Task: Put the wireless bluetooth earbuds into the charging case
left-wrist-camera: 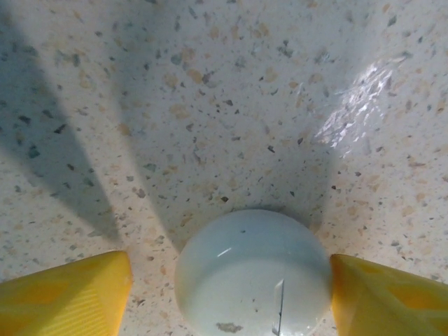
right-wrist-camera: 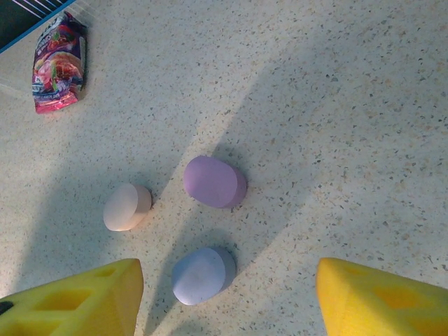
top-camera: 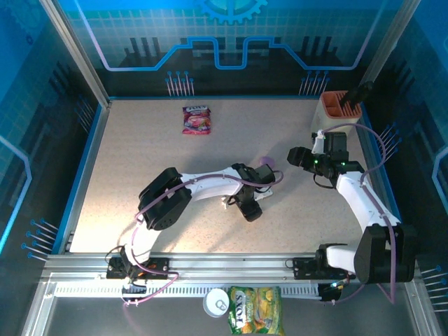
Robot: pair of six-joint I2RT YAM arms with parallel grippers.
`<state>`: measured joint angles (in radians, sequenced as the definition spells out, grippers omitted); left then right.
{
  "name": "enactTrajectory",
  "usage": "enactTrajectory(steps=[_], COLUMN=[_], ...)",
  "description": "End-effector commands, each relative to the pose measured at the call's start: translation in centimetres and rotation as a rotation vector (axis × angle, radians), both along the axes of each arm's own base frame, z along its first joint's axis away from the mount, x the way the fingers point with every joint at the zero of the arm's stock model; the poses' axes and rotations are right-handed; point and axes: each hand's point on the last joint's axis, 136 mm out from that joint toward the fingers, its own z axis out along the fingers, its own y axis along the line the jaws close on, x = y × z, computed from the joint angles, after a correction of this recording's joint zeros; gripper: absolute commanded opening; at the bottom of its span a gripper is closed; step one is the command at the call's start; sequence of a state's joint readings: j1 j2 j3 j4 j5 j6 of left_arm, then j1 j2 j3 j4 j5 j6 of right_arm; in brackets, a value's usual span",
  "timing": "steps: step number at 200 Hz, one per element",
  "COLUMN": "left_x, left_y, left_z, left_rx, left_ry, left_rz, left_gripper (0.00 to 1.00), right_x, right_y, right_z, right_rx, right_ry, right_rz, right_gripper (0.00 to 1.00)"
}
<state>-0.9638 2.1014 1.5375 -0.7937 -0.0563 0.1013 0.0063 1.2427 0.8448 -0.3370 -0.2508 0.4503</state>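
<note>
Straddling a pale case point(left-wrist-camera: 253, 269), the left gripper point(left-wrist-camera: 231, 283) holds its jaws apart, one finger clear of it. The right gripper point(right-wrist-camera: 229, 283), jaws apart too, hangs over a purple case point(right-wrist-camera: 214, 181), peach case point(right-wrist-camera: 127, 207) and bluish case point(right-wrist-camera: 201, 275).

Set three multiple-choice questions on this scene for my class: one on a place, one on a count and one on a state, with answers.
1. Where on the table does the red snack packet lie?
A by the far edge; B by the near edge; C in the middle.
2. How many pebble-shaped cases lie in the right wrist view?
A one; B three; C five.
3. How does the left hand stand?
A shut on nothing; B shut on the packet; C open, a pale case between its fingers.

Answers:
1 A: the top view shows it close to the far edge.
2 B: a peach case, a purple case and a pale blue case.
3 C: a gap shows between one finger and the case.
</note>
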Motion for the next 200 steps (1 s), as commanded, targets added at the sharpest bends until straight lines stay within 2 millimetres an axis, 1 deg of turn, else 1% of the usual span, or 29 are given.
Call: enactTrajectory(steps=[1, 16, 28, 41, 49, 78, 102, 127, 131, 132, 166, 179, 200], left_x=[-0.7, -0.7, -0.7, -0.7, -0.6, -0.2, 1.1, 2.5, 2.9, 3.0, 5.8, 6.8, 7.9], left_y=[0.1, 0.3, 0.5, 0.5, 0.5, 0.8, 0.9, 0.5, 0.4, 0.2, -0.4, -0.2, 0.4], left_z=[-0.7, -1.0, -1.1, -1.1, -1.1, -0.7, 0.7, 3.1, 3.7, 4.1, 9.3, 11.2, 13.8], left_rx=[0.046, 0.063, 0.068, 0.070, 0.069, 0.064, 0.007, -0.117, -0.145, -0.160, -0.443, -0.562, -0.739], left_ry=[0.028, 0.029, 0.028, 0.025, 0.024, -0.013, -0.084, -0.138, -0.151, -0.157, -0.215, -0.224, -0.216], left_rz=[-0.005, 0.000, 0.003, 0.011, 0.017, 0.051, 0.127, 0.212, 0.231, 0.234, 0.411, 0.490, 0.607], left_gripper=[0.69, 0.67, 0.57, 0.53, 0.49, 0.47, 0.47, 0.47, 0.47, 0.47, 0.47, 0.47, 0.46], right_x=[0.1, 0.0, 0.1, 0.0, 0.0, -0.3, -0.7, -1.3, -1.5, -1.5, -2.7, -3.2, -3.9], right_y=[-0.1, 0.0, 0.0, 0.0, 0.0, 0.2, 0.3, 0.8, 0.9, 1.0, 2.1, 2.7, 4.1], right_z=[-0.5, -0.5, -0.4, -0.3, -0.3, 0.1, 1.0, 2.6, 2.8, 2.9, 4.9, 5.6, 6.7], right_rx=[0.016, 0.018, 0.019, 0.022, 0.023, 0.032, 0.028, 0.023, 0.022, 0.021, -0.016, -0.037, -0.064], right_ry=[0.008, 0.008, 0.007, 0.004, 0.003, -0.010, -0.043, -0.120, -0.137, -0.142, -0.290, -0.338, -0.419], right_rz=[0.009, 0.012, 0.011, 0.011, 0.012, 0.016, 0.031, 0.058, 0.063, 0.064, 0.111, 0.134, 0.193], right_gripper=[0.66, 0.66, 0.66, 0.66, 0.66, 0.66, 0.66, 0.66, 0.66, 0.66, 0.66, 0.66, 0.67])
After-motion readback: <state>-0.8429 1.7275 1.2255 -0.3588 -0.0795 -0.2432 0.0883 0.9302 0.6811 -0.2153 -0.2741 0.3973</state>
